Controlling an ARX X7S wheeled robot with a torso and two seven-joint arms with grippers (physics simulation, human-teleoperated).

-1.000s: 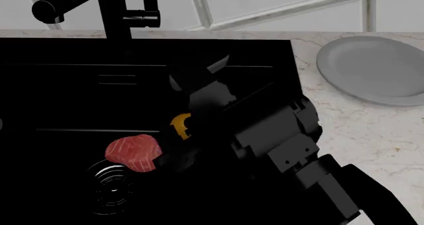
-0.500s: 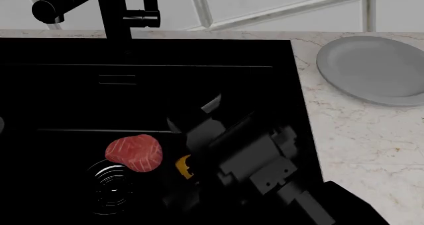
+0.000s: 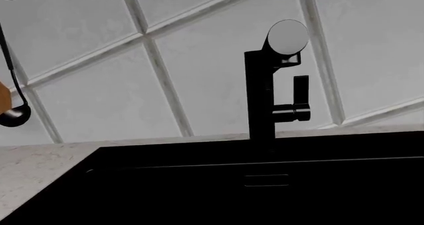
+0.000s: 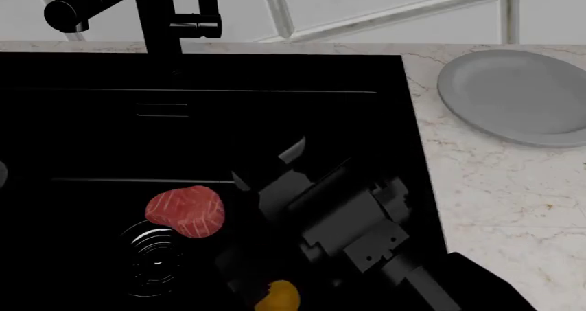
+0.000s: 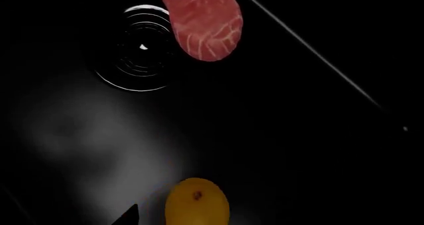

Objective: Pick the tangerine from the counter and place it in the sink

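I see the tangerine (image 4: 276, 297) lying free on the sink (image 4: 110, 132) floor, near side, just below my right tool (image 4: 265, 187), whose jaws I can't make out.

A kitchen: black sink (image 4: 92, 139) with faucet (image 3: 271, 106), marbled counter (image 4: 495, 187) (tiled wall behind).

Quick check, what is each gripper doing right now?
Left: not in view.
Right gripper: over the glossy black sink, apart from the small yellow-orange tangerine; open or shut cannot be told.
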